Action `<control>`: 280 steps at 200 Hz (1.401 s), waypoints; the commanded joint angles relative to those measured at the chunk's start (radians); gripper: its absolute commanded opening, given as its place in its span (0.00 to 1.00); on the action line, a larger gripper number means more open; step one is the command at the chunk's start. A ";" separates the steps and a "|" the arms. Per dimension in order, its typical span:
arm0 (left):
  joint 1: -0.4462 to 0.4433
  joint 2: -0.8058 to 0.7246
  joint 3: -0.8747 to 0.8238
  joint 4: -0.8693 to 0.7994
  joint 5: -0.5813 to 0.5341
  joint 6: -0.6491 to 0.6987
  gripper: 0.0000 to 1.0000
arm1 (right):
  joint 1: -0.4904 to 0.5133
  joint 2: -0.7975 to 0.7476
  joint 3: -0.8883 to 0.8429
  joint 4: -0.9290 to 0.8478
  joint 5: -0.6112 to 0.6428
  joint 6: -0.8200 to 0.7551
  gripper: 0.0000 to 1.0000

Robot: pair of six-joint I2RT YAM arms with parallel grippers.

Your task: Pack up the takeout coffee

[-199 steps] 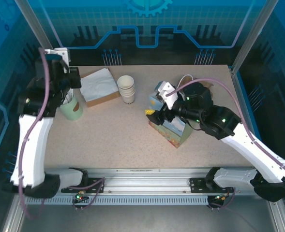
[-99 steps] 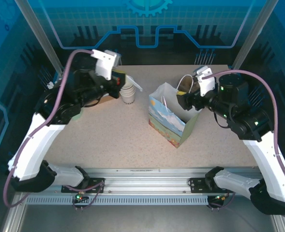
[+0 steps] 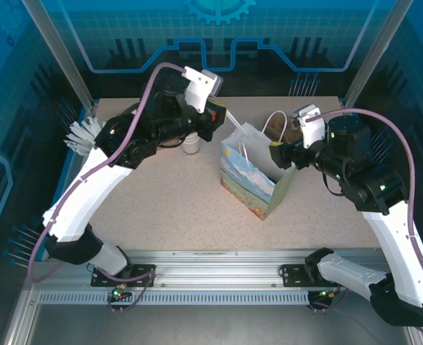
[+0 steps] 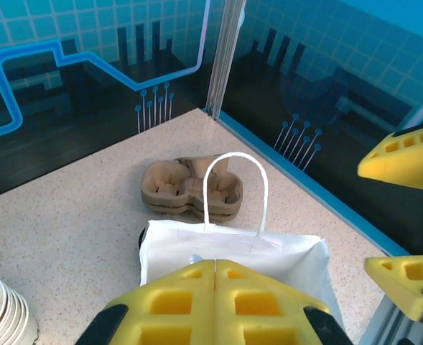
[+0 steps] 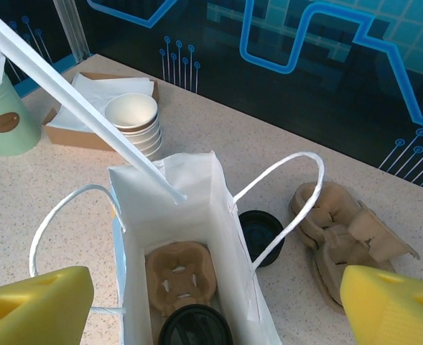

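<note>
Right wrist view: the takeout coffee (image 5: 195,327) is sitting inside the open paper bag (image 5: 197,188), in one pulp carrier (image 5: 179,277); only its black lid is showing.
Left gripper (image 4: 215,280): clamping tight on one white straw (image 5: 82,97) that is slanting into the bag.
Right gripper (image 5: 215,298): gaping wide, gripping nothing, hovering at the bag's right.
Around: one white cup stack (image 3: 190,142) is standing left of the bag; spare carriers (image 4: 189,190) and a loose black lid (image 5: 260,233) are lying far right.

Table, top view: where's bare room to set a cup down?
Free: the near strip of table between the bag and the front rail, widest left of the bag. Crowded: the far side, with cup stack, loose lid, carriers, and the left gripper holding a straw at the bag's mouth.
</note>
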 commanded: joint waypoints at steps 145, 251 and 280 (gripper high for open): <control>0.064 0.257 0.013 0.045 -0.015 0.028 0.29 | -0.020 0.025 -0.086 0.032 -0.102 0.040 0.90; 0.330 -0.268 -0.691 0.370 0.008 -0.175 0.48 | 0.327 0.159 -0.008 0.228 -0.136 -0.094 0.90; 0.443 -0.343 -0.836 0.400 -0.001 -0.246 0.55 | 0.373 0.243 0.039 0.203 -0.092 -0.115 0.90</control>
